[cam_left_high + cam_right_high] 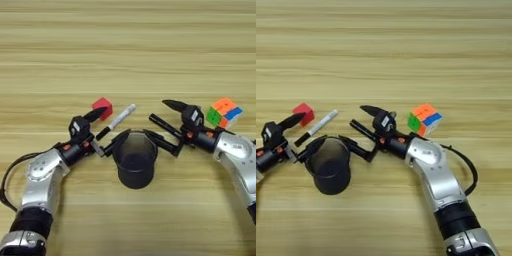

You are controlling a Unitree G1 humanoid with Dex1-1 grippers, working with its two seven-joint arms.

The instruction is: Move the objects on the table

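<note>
A black mesh cup (pixel 135 161) stands upright near the middle of the table (pixel 125 50). Behind it to the left, a white black-capped marker (pixel 121 117) lies slanted, with the small red cube (pixel 102 107) just left of it. My left gripper (pixel 113 123) is open: its upper finger sits by the cube, its lower finger at the cup's left rim, and the marker's capped end lies between them. My right gripper (pixel 156 118) is open too, with a black marker (pixel 166 126) between its fingers and its lower finger by the cup's right rim. The multicoloured puzzle cube (pixel 225 112) sits to its right.
A black cable (pixel 7 185) loops out beside my left arm near the picture's left edge. Bare wooden planks stretch across the whole far half of the table.
</note>
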